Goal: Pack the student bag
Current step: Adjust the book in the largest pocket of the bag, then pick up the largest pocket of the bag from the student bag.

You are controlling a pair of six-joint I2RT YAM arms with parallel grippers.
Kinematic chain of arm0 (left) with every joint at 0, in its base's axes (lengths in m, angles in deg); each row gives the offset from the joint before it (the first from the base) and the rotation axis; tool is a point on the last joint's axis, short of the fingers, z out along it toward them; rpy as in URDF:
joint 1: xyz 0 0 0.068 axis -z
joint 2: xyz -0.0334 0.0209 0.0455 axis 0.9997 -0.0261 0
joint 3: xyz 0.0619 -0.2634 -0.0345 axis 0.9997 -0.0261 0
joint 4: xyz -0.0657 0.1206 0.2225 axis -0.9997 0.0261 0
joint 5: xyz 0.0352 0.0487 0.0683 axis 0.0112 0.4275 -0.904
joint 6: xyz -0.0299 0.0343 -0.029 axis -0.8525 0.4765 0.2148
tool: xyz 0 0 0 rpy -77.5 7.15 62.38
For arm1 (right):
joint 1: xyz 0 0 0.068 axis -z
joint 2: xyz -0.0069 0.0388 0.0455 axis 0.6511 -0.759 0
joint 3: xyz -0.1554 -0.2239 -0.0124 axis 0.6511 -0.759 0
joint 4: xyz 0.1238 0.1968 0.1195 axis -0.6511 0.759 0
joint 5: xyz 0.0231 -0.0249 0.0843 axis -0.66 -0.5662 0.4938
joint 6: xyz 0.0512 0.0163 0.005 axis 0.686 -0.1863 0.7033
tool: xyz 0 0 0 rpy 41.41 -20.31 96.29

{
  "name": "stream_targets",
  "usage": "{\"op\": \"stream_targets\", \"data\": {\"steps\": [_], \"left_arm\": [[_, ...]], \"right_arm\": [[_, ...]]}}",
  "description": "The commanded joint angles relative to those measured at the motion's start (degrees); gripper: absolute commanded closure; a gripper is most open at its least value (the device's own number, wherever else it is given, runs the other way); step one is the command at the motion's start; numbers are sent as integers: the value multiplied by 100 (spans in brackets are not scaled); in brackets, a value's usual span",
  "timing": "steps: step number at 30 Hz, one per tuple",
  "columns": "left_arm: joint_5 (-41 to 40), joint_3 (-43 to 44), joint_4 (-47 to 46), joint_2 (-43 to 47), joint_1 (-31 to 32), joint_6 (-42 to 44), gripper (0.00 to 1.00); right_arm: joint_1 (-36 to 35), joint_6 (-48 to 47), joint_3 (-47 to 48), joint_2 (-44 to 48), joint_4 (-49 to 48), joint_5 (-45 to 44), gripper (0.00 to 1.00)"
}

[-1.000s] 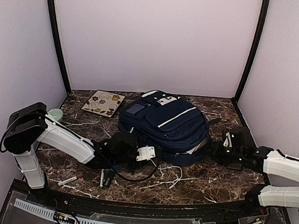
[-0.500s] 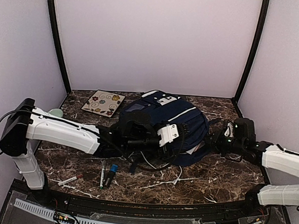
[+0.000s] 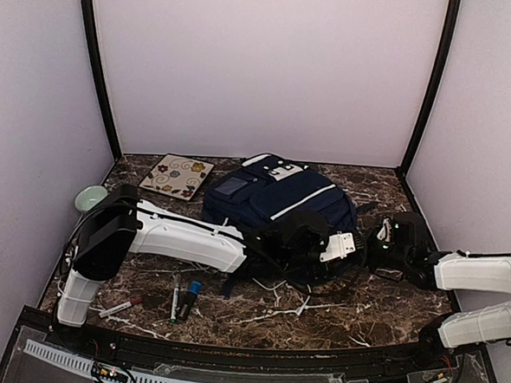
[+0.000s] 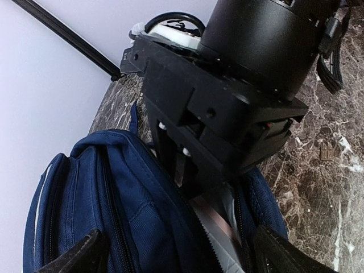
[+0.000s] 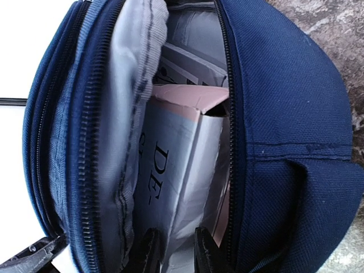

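The navy student bag (image 3: 277, 197) lies on the marble table, its open mouth facing right. My right gripper (image 3: 380, 251) is at that mouth. In the right wrist view its jaws (image 5: 176, 253) are closed on the edge of a white book (image 5: 176, 170) printed "DE-", which stands inside the bag (image 5: 284, 102) beside its grey lining. My left gripper (image 3: 356, 248) reaches across the front of the bag to the same opening. In the left wrist view it (image 4: 185, 259) is wide open over the bag (image 4: 114, 193), looking at the right gripper (image 4: 173, 159) and the book (image 4: 222, 224).
A flower-patterned notebook (image 3: 177, 176) lies at the back left, with a pale green cup (image 3: 90, 199) at the left wall. Pens (image 3: 181, 300) and a red marker (image 3: 120, 307) lie near the front left. A white cord (image 3: 288, 299) trails in front of the bag.
My left arm has swung right from beside the pens, across the bag's front, to its opening. My right gripper has moved slightly left, closer into the bag's mouth.
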Motion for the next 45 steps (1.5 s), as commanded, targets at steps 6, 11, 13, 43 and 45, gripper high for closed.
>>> {"op": "stream_targets", "data": {"steps": [6,11,13,43,45], "left_arm": [[-663,293,159,63,25,-123,56],[-946,216,127,75,25,5,100],[-1137,91,92,218,24,1,100],[1107,-940,307,2517,-28,-1017,100],[989,-1073,300,2523,-103,-1060,100]], "right_arm": [[-289,208,-78,-610,-932,58,79],[-561,280,81,-963,-1188,49,79],[-646,286,155,-1112,-1263,55,79],[-1582,867,2684,-3692,-3669,-1527,75],[-1581,1021,2519,-3710,-3548,-1373,71]]}}
